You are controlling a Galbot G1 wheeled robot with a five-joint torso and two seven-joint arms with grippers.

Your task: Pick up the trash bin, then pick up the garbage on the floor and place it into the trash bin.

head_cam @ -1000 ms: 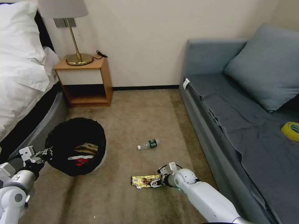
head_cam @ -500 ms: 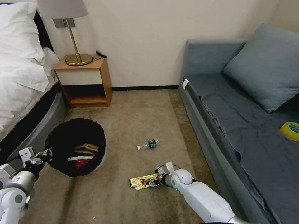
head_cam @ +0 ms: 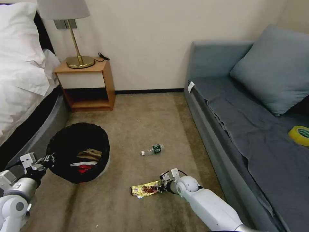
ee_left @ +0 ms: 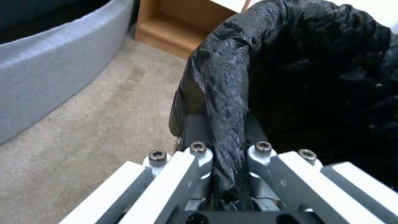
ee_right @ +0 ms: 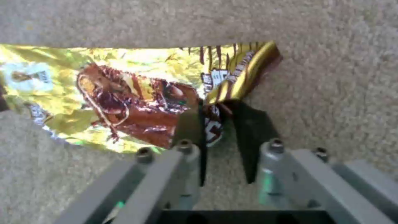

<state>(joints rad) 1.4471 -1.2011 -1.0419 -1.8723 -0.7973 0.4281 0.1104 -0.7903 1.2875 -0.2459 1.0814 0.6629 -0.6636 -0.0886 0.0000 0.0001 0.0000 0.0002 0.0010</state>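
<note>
The trash bin [head_cam: 69, 141], lined with a black bag, sits on the carpet at the left. Inside it lie a crumpled brown paper bag [head_cam: 89, 154] and a red-and-white packet [head_cam: 83, 167]. My left gripper [head_cam: 49, 158] is shut on the bin's left rim, and the left wrist view shows the black bag [ee_left: 311, 62] pinched in that gripper [ee_left: 226, 121]. On the floor, a shiny gold-brown snack wrapper [head_cam: 143, 190] has my right gripper [head_cam: 160, 187] at its right end. That gripper [ee_right: 217, 115] is closing, its fingers straddling the wrapper's [ee_right: 124, 93] corner. A small clear bottle [head_cam: 153, 149] lies farther back.
A grey sofa [head_cam: 244, 122] runs along the right, with a yellow tape roll [head_cam: 300, 134] on it. A bed [head_cam: 22, 80] borders the left. A wooden nightstand [head_cam: 88, 83] with a lamp [head_cam: 77, 61] stands against the back wall. Open carpet lies between.
My right gripper has slid a little to the left along the floor, and the wrapper has shifted left with it. The left gripper and the bin have stayed put.
</note>
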